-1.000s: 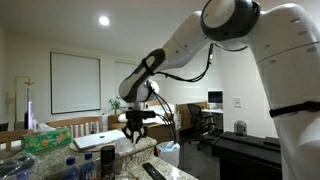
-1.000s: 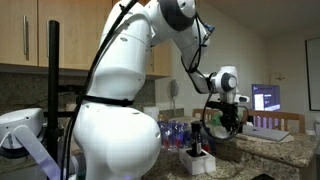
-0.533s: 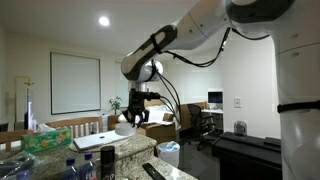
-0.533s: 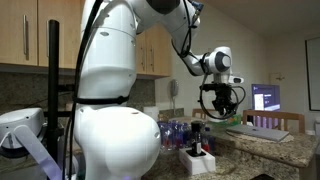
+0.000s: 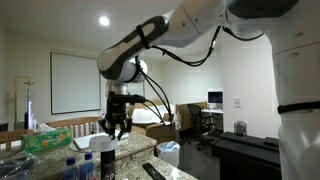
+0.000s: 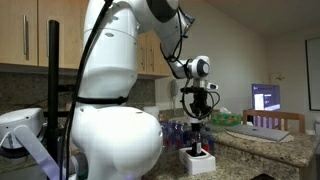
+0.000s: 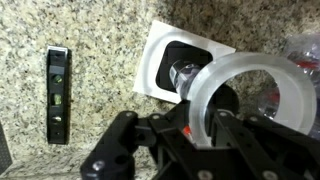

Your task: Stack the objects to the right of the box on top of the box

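The gripper (image 7: 205, 128) is clenched on the wall of a translucent white ring (image 7: 250, 60) at the lower right of the wrist view. Above it in that frame, the dark cylinder (image 7: 185, 72) stands end-on at the dark middle of the white box (image 7: 152, 62). The slim black bar (image 7: 58, 95) lies flat on the speckled surface (image 7: 105, 35) at the left, well apart from the box. Its small markings are too small to read.

Counter (image 7: 100, 40) is polished speckled granite. Black bar (image 7: 58, 95) looks like glossy plastic. White box (image 7: 152, 70) is smooth and matt. Ring (image 7: 255, 65) is frosted translucent plastic.
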Robot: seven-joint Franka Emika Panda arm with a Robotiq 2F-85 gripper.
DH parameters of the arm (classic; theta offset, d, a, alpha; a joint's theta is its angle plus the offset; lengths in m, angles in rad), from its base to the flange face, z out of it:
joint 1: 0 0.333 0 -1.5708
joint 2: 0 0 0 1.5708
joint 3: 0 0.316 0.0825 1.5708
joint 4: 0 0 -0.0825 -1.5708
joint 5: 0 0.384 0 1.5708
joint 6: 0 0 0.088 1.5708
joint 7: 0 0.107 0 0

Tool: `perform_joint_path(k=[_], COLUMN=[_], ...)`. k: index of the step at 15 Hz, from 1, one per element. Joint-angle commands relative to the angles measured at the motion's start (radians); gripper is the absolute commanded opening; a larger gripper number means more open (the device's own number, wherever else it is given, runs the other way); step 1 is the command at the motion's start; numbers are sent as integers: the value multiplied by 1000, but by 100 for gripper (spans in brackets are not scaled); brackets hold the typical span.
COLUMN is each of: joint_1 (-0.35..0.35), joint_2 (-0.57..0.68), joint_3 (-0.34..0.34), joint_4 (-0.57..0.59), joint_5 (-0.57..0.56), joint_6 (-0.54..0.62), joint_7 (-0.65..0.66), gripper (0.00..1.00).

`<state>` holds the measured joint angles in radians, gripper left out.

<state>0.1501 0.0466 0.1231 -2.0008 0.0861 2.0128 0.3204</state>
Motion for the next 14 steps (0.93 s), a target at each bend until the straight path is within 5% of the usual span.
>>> perform_joint_path(k=[1,14], joint_1=[12,6], joint_2=[40,-17], joint_3=[16,-2], joint_4=[38,16], joint_5=[18,16], joint_6=[-50,-41], joint_7=[46,130], gripper=[4,4])
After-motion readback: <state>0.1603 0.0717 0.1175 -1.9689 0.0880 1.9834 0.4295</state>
